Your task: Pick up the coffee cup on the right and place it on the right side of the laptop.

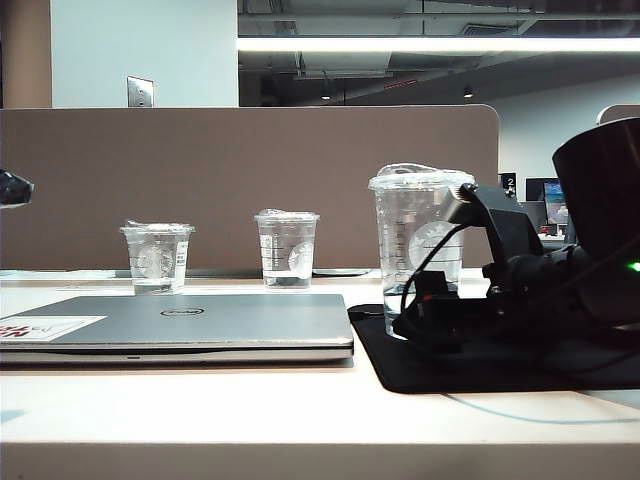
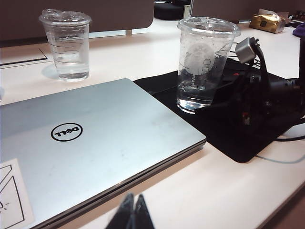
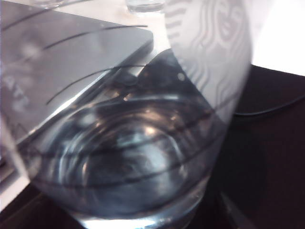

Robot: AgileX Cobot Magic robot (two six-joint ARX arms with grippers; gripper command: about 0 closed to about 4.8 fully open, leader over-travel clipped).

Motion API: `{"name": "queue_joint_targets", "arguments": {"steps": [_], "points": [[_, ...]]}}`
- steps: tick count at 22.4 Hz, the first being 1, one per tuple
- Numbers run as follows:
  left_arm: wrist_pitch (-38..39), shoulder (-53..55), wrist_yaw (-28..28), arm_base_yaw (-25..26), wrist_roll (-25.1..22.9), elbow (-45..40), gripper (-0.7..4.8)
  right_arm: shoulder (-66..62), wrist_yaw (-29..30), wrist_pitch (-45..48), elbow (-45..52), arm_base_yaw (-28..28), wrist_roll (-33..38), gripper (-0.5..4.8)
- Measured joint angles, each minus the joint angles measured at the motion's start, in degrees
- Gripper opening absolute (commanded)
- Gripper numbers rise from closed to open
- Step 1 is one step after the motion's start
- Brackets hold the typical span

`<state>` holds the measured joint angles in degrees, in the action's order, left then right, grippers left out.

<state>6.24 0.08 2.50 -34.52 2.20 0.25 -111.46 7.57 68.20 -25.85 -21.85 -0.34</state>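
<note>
Standing upright on the black mat (image 1: 500, 375), the coffee cup (image 1: 418, 250) sits at 3 o'clock of the laptop (image 1: 200, 322); right gripper (image 1: 455, 300) beside its base, jaw spread unclear, should back straight off, no brushing; left gripper (image 2: 132, 214) pinched together, idle

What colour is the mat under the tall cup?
Black mat, clearest in the left wrist view.

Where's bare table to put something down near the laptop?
Free: the table strip in front of the laptop, and the gap between the two small cups. Crowded: the black mat, holding the coffee cup and right gripper. Left gripper hangs over the front edge.
</note>
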Motion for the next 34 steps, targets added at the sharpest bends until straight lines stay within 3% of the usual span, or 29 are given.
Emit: {"name": "queue_joint_targets", "arguments": {"steps": [9, 14, 20, 23, 24, 26, 28, 34], "points": [[0.0, 0.0, 0.0, 0.0, 0.0, 0.0, -0.05, 0.4, 0.0, 3.1, 2.9, 0.0, 0.6, 4.79], [0.0, 0.0, 0.0, 0.0, 0.0, 0.0, -0.05, 1.8, 0.0, 10.0, 9.8, 0.0, 2.7, 4.79], [0.0, 0.0, 0.0, 0.0, 0.0, 0.0, -0.05, 9.3, -1.1, 9.9, 17.6, 0.0, 3.4, 4.68], [0.0, 0.0, 0.2, 0.6, 0.0, 0.0, -0.05, 13.7, -1.4, 10.0, 19.8, 0.0, 3.9, 2.14], [0.0, 0.0, 0.3, 1.7, 0.0, 0.0, -0.05, 15.2, -1.4, 10.1, 20.4, 0.0, 4.2, 0.13], [0.0, 0.0, 0.3, 6.4, 0.0, 0.0, -0.05, 20.0, -1.4, 10.0, 22.3, 0.0, 4.9, -0.05], [0.0, 0.0, 0.3, 16.3, 0.0, 0.0, -0.05, 26.5, -1.5, 10.2, 24.4, 0.0, 6.0, -0.05], [0.0, 0.0, 0.0, 28.6, 0.0, 0.0, -0.05, 38.6, -1.5, 10.1, 25.6, 0.0, 8.7, -0.05]]}}
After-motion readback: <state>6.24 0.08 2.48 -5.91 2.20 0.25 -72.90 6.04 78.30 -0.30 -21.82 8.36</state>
